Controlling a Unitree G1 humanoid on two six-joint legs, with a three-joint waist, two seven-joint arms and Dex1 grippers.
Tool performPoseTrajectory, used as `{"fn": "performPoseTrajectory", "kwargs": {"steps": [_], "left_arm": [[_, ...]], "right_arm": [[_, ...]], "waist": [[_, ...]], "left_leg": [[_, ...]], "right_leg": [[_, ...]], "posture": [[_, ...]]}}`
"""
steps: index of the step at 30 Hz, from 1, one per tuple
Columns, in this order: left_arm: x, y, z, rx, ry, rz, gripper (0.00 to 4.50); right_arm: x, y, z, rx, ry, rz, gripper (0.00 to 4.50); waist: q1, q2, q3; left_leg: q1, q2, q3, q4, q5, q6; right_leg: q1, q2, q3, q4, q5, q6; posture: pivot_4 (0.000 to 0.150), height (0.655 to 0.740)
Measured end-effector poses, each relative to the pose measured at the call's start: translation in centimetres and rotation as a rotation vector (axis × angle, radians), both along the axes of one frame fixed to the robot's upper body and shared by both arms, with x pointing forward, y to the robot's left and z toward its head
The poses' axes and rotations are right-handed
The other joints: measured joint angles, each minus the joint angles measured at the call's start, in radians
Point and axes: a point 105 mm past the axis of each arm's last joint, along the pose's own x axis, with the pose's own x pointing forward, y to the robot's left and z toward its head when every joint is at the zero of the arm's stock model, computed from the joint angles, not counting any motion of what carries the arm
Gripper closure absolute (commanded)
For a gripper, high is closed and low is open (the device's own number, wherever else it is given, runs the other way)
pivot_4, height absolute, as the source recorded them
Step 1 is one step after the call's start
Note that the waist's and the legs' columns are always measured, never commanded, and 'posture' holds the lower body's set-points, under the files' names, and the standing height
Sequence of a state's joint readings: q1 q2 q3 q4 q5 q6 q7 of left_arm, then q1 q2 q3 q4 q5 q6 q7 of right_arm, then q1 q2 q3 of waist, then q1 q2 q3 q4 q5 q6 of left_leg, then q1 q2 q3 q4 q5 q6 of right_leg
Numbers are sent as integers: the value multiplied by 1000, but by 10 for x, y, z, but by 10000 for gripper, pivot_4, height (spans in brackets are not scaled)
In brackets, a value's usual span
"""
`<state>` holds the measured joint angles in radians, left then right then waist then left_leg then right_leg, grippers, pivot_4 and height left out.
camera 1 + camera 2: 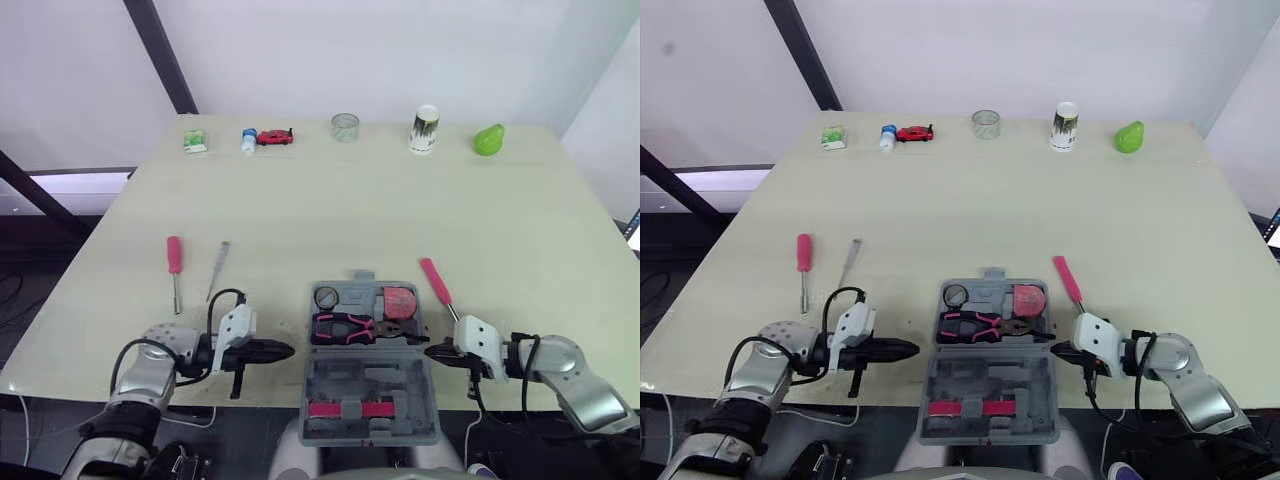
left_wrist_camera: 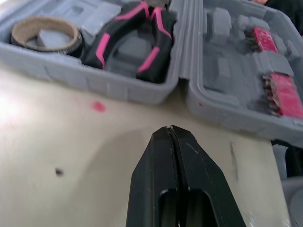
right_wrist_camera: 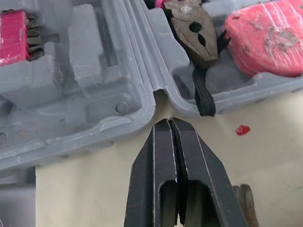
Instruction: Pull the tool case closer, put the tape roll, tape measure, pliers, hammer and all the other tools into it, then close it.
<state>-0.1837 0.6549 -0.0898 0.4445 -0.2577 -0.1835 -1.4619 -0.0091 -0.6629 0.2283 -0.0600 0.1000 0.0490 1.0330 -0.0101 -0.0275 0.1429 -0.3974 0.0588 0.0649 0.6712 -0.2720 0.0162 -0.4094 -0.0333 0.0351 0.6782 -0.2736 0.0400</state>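
So, roughly halfway I'd say. The tool case (image 1: 368, 385) sits open at the lower middle of the head view, right at the near edge of the tabletop (image 1: 330, 215), so the pulling-closer part looks done. Inside the tray: the tape roll (image 1: 327, 297) at its upper left, the pliers (image 1: 345, 328) across the middle, and a pink lump at its upper right that I take for the tape measure (image 1: 400, 301).

Not yet packed: a red-handled screwdriver (image 1: 175, 265) and a thin grey tool (image 1: 218, 268) out at the left of the frame, plus a pink-handled tool (image 1: 437, 285) just right of the case. Can't tell which one is the hammer.

Left hand (image 1: 285, 350) and right hand (image 1: 430, 351) flank the case, both clenched on nothing. Lid's open, so closing is left too.
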Motion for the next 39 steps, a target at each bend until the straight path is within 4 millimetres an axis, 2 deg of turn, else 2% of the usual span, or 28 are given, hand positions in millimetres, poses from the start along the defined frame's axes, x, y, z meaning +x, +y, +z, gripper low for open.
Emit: {"fn": "performPoseTrajectory", "kwargs": {"steps": [6,32,39], "left_arm": [[1,-8,-1,-15,4,-25,44624],[1,-22,-4,-17,32,-68,44624],[10,-22,-2,-19,5,-24,44624]], "right_arm": [[0,3,0,9,-8,7,45000],[5,6,-3,15,-2,-2,45000],[14,7,-2,18,-19,-17,45000]], "waist": [[-2,0,0],[-1,0,0],[-1,0,0]], "left_leg": [[0,0,0,0,0,0],[0,0,0,1,0,0],[0,0,-1,1,0,0]], "right_leg": [[0,0,0,0,0,0],[0,0,0,1,0,0],[0,0,0,1,0,0]], "posture": [[1500,7400],[1500,7400],[1500,7400]]}}
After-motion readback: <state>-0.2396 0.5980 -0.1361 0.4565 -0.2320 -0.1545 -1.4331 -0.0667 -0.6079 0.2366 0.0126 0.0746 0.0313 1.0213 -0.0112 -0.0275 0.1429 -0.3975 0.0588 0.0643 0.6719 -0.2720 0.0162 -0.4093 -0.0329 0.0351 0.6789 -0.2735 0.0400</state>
